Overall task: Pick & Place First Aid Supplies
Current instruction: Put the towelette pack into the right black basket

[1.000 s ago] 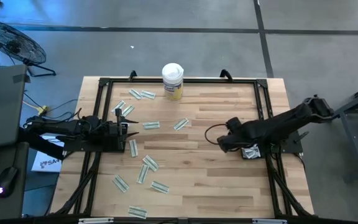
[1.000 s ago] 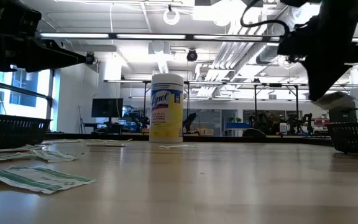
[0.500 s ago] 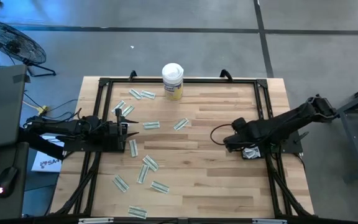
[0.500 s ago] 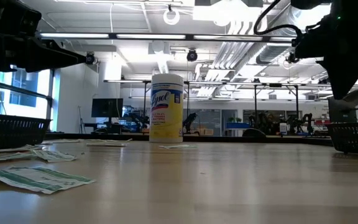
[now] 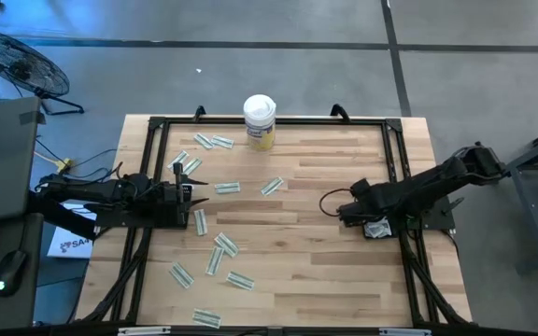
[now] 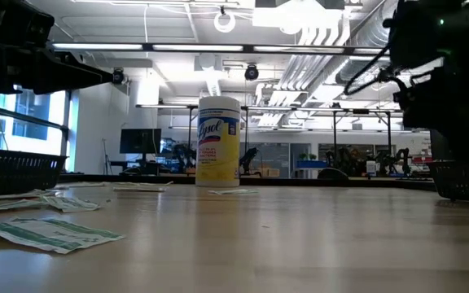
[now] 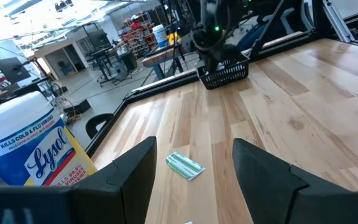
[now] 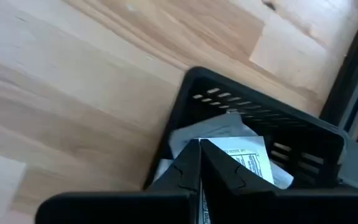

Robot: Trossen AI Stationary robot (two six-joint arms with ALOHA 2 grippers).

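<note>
High view first: I see the right gripper (image 5: 355, 214) at the right-hand side of the table (image 5: 325, 266), over the small black basket (image 5: 378, 227) that sits against the right rail of the black frame (image 5: 395, 154). Right wrist view shows its fingers (image 8: 185, 168) pressed together with a white packet between them, hanging over the basket rim (image 8: 253, 102); white packets (image 8: 244, 152) lie inside.

Left gripper (image 5: 191, 191) sits at the left-centre of the frame, just inside the left rail. Left wrist view has its fingers (image 7: 132, 171) well apart, empty, a green-white strip (image 7: 184, 166) on the wood between them, farther off.

Strips (image 5: 218, 245) are scattered over the left half of the table: a cluster at upper left near the canister (image 5: 260, 121), a few mid-left, more at lower left, one close to the bottom edge. One strip (image 5: 272, 186) lies near centre.

Open room: I note the centre-right and lower-right wood is bare between the strips and the basket. Low view puts strips (image 6: 51, 232) at the lower left foreground, canister (image 6: 218, 140) centre.
</note>
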